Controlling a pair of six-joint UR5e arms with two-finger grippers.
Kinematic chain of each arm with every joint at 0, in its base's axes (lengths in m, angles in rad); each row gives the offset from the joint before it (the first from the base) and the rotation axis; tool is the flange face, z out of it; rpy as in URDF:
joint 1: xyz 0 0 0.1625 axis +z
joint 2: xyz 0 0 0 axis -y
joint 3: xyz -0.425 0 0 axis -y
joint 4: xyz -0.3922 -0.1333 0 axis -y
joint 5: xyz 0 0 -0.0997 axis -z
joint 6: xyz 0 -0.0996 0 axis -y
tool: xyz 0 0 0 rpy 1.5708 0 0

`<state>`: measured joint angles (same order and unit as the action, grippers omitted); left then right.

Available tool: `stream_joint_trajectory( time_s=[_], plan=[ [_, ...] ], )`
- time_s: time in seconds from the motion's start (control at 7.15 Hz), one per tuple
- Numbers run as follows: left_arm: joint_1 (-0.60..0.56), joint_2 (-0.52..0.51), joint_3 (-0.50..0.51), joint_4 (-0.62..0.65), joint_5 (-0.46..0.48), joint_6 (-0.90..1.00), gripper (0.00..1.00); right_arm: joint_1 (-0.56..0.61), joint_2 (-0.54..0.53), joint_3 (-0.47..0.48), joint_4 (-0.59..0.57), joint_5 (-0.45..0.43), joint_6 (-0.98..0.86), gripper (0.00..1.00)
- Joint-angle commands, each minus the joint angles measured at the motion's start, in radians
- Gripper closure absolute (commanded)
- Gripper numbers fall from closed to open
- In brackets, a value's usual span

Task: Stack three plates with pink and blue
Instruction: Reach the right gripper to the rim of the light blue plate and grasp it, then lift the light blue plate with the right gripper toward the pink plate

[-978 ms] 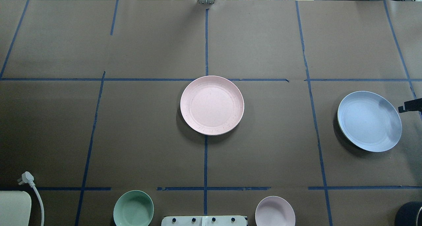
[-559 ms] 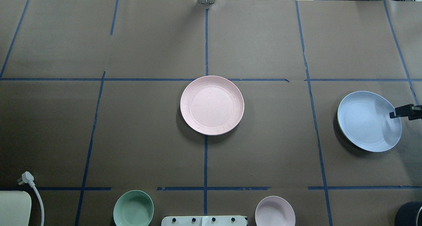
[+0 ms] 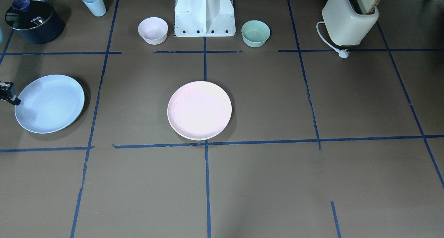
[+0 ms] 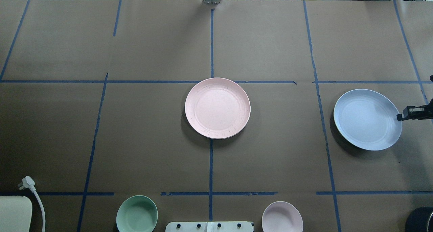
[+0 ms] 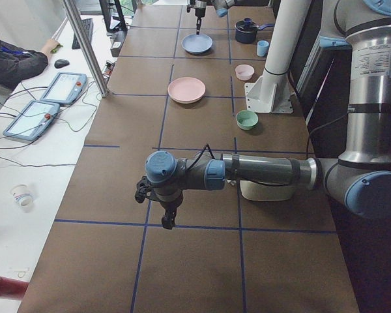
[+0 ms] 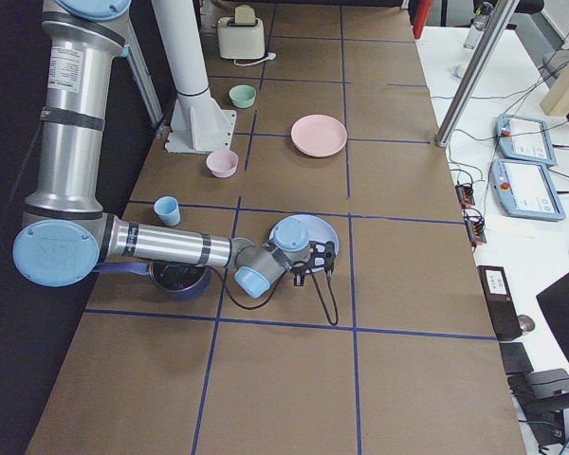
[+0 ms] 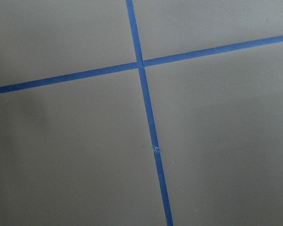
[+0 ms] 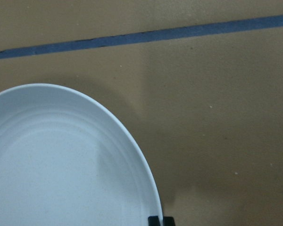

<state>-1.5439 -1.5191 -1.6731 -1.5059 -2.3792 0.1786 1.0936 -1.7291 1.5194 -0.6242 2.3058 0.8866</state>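
The pale pink plate lies flat at the table's middle, also in the front view. A thin cream-white rim shows under its edge. The pale blue plate is on the right in the top view, on the left in the front view and at the lower left in the right wrist view. My right gripper is shut on its outer rim, and the plate is slightly raised and tilted. Its fingertips show at the rim. My left gripper hangs over bare table far left; I cannot tell whether it is open.
A green bowl and a small pink bowl stand either side of the robot base. A toaster, a dark pot and a blue cup stand along the robot's edge.
My right gripper came in to the blue plate's outer rim and closed on it. The plate has shifted toward the table's middle and lifted slightly. The pink plate has not moved.
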Motion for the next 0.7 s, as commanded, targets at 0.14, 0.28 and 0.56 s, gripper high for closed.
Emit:
stream_joint_trajectory(
  time_s=[0.14,0.28,0.56],
  plan=[
    [0.001,0.000,-0.005,-0.001,0.000,-0.001,0.00,-0.009,0.098,0.138,-0.056,0.075,0.238,1.00],
    [0.001,0.000,-0.004,-0.001,0.000,-0.002,0.00,-0.059,0.188,0.195,-0.136,0.067,0.334,1.00],
    [0.001,0.000,-0.004,0.001,-0.002,-0.004,0.00,-0.211,0.415,0.321,-0.491,-0.053,0.431,1.00]
  ],
)
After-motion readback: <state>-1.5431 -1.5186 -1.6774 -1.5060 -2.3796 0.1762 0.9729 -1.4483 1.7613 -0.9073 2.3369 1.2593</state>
